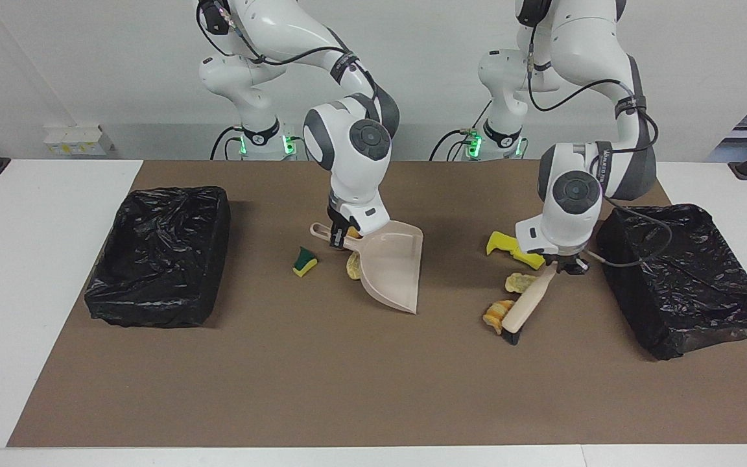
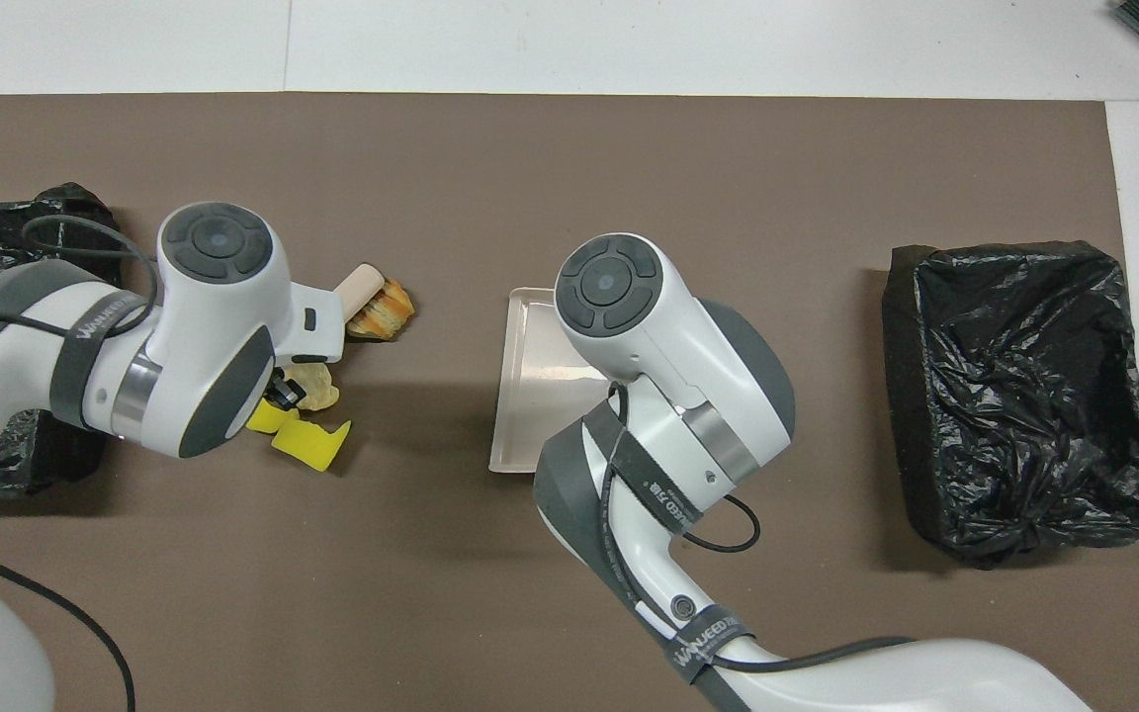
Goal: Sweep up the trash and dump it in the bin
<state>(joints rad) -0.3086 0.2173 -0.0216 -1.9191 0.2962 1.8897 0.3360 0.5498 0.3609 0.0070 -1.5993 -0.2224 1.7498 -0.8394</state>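
The right gripper was clenched on the handle of the dustpan, which rested on the mat near the tabletop's middle, mouth turned toward the left arm's end. The left gripper grasped the brush, bristles down on the mat toward the left arm's end of the table. The trash lay scattered: an orange lump touching the brush head, a pale lump just beside the brush handle, yellow sponge bits nearer the robots, under the left wrist. A green-faced sponge and a tan lump sat beside the dustpan on its closed side, toward the right arm's end. Two black-lined bins stood by, one at the right arm's end, one at the left arm's. Risks, by judgement: the pan's mouth sat well apart from the brush, so a long sweep could shed pieces or roll the lumps past the lip; the two pieces beside the pan's closed side would be missed unless the pan was repositioned; the light sponge bits could skip under the bristles. The facing view showed both grips, the brush bristles and the two pieces by the pan; overhead, the right arm covered those pieces and most of the pan, though that view showed the pan's interior empty where visible.
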